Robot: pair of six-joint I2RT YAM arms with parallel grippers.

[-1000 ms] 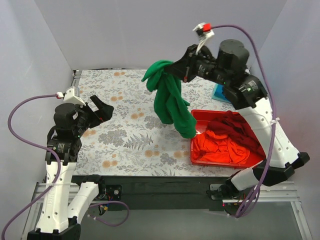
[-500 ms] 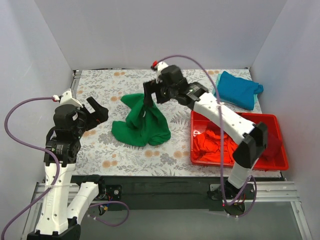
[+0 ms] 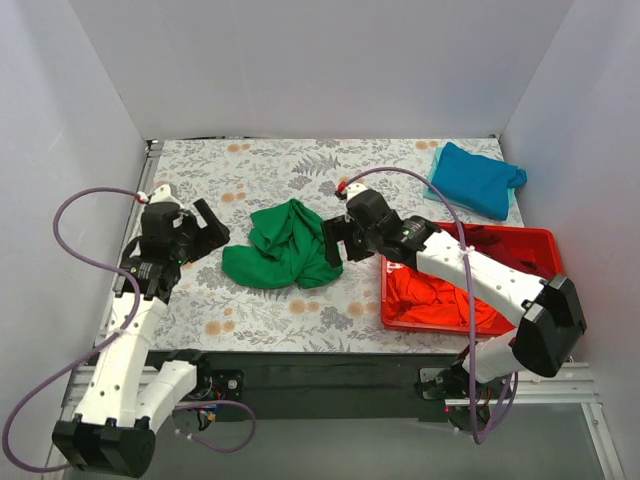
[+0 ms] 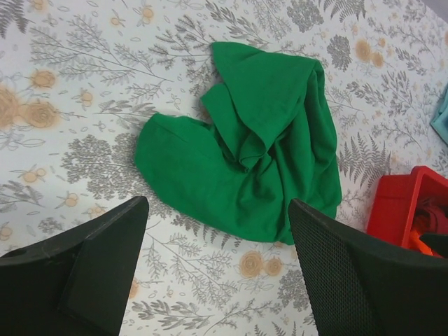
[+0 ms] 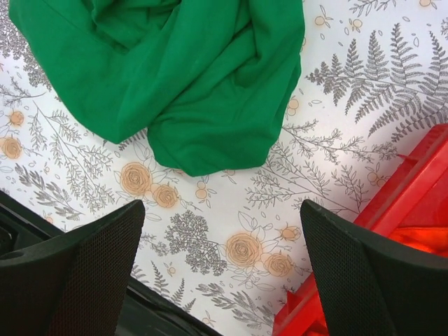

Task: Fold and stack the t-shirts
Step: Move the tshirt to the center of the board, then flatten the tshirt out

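Overhead, counting at least four t-shirts, one red tray and two hands. Finding the bright green t-shirt lying crumpled and unfolded near the middle of the floral surface, its long axis running roughly side to side between the hands. Spotting the teal t-shirt at the far right corner, well apart, looking folded flat and stretching toward the right wall. Seeing the orange-red t-shirt heaped in the tray. Noting the left hand hovering just left of the green cloth, fingers spread, gripping nothing. Noting the right hand at the cloth's right edge, likewise gaping and holding nothing.

From the left wrist, looking down on one green t-shirt, slanting from upper right to lower left, showing a smooth rounded lobe at lower left and deep folds bunching in the middle. Framing it with the left hand, two black fingers standing wide apart. Catching a corner of the tray at the right edge.

From the right wrist, seeing the green t-shirt filling the upper left, its rounded hem pointing down toward the right hand. Showing that hand wide open, clasping nothing, with bare surface between the fingers. Glimpsing the tray at lower right.
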